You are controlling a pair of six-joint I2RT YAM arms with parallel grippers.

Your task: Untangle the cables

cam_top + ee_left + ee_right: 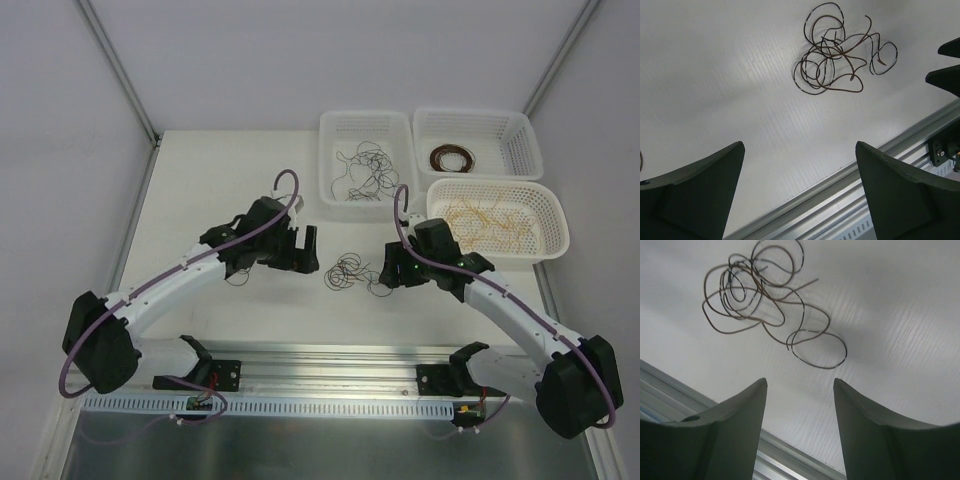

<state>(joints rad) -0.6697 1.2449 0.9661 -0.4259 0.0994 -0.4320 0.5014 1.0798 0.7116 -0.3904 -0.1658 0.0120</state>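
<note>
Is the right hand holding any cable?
No, the right hand is empty; the tangle lies on the table ahead of its fingers.

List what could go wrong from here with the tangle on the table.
1. The tangle is many thin dark loops crossing each other, so a pinch may catch several and lift the whole clump.
2. The left end effector and right end effector, both open, flank it closely. If they reach in together, they might collide.
</note>
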